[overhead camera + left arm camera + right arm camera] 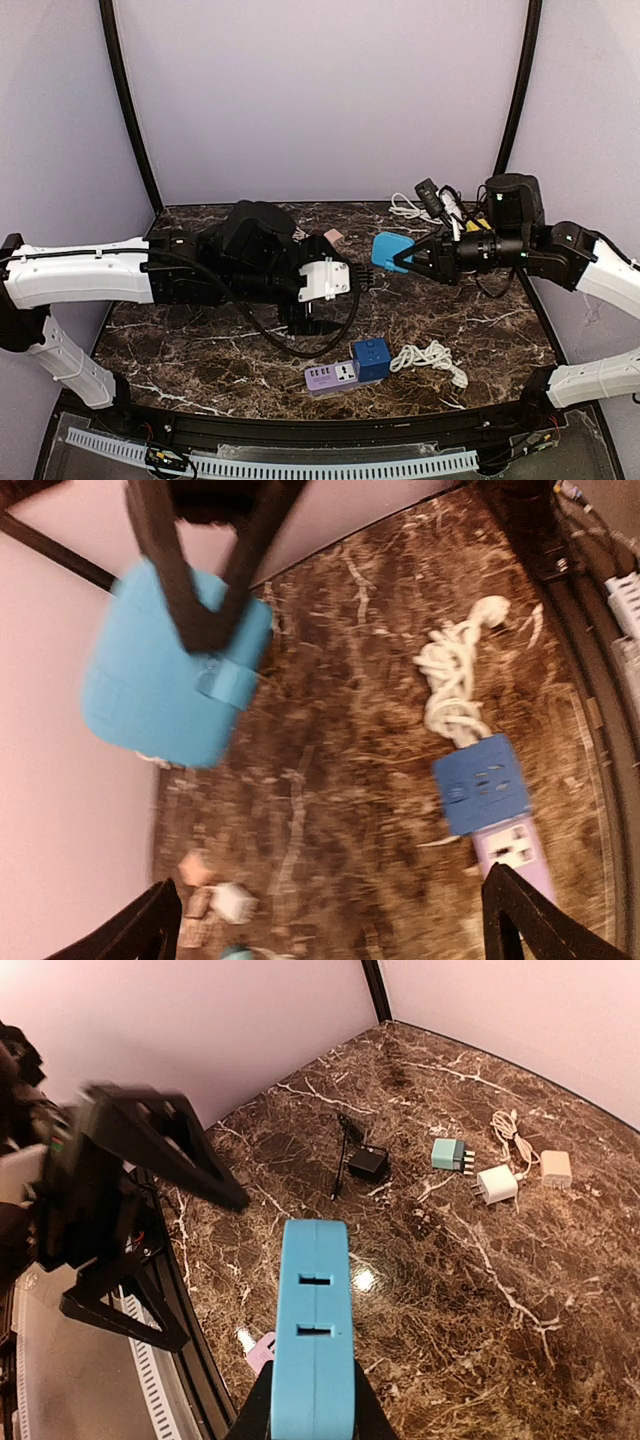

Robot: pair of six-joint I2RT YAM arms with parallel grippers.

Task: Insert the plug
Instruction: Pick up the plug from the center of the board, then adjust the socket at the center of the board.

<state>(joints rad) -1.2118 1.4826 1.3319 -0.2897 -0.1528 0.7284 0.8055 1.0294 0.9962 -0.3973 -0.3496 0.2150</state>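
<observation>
The plug [388, 250] is a light blue block, held in the air above the middle of the table. My right gripper [408, 254] is shut on its rear end. In the right wrist view the plug [313, 1320] sticks out forward from the right gripper [313, 1415], showing a face with two slots. My left gripper [362, 280] stands open just left of the plug, with nothing between its fingers. In the left wrist view the plug [150, 700] hangs apart from the left gripper [330, 920], pinched by the right gripper's black fingers [190, 590]. A purple power strip [330, 377] carrying a dark blue cube socket [372, 358] lies near the front edge.
A coiled white cable [430, 357] lies right of the strip. A black adapter [368, 1163] and teal [450, 1153], white [497, 1183] and beige [555, 1167] chargers lie at the back left. More cables [410, 208] sit at the back right by the walls.
</observation>
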